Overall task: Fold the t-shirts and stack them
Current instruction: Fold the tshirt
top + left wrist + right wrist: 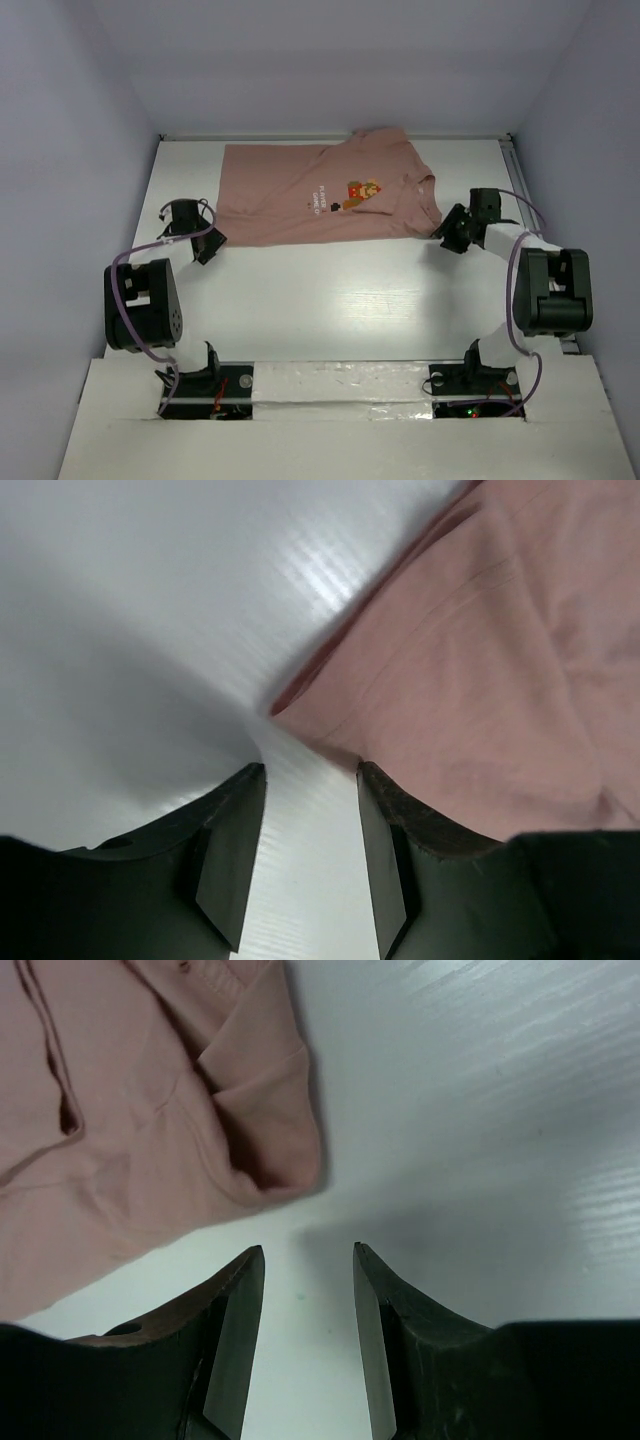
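between the left claw and right claw, both parted and empty, lies the t-shirt, corners beside them.

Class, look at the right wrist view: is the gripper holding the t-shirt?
No, the right gripper is open, with only table in its gap and the t-shirt beside it.

Glossy white ribbed plastic tabletop w/ plain pale grey-lilac walls on 3 sides. Matte white board along the near edge, shiny white tape strip just above it.
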